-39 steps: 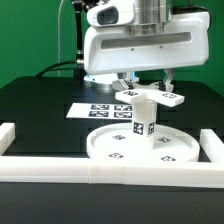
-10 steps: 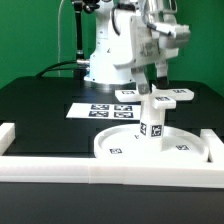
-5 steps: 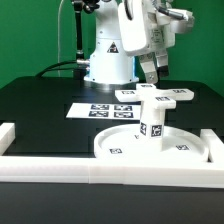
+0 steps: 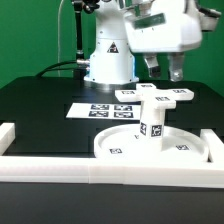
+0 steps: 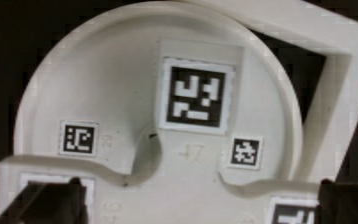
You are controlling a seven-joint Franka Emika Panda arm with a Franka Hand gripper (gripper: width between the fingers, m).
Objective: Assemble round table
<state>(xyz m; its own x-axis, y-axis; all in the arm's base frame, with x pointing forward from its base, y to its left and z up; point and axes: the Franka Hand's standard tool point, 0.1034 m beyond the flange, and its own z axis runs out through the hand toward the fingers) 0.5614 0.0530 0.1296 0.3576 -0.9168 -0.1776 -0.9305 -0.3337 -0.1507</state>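
White plastic makes up every furniture part, smooth and matte, each carrying small black-and-white square tags; no brand name shows anywhere, only those coded patterns and a small molded number. On the black surface (image 4: 40,110), the large flat rimmed disc (image 4: 120,150) lies at about five o'clock in the exterior view, pressed close against the white border rail (image 4: 60,168) along the near edge. A short cylindrical post (image 4: 150,118) stands upright at the disc's middle, a tag on its side, and the flat lobed cross-shaped piece (image 4: 153,95) sits level on top of it. At ten o'clock from the disc, the marker board (image 4: 92,109) lies flat with its row of tags. The gripper (image 4: 162,68) hangs at twelve o'clock above the cross piece, clear of it, jaws spread apart and holding nothing. From the wrist view, a straight arm of the cross piece (image 5: 167,110) lies over the rimmed disc, the arm bearing one large tag and the disc two small ones.
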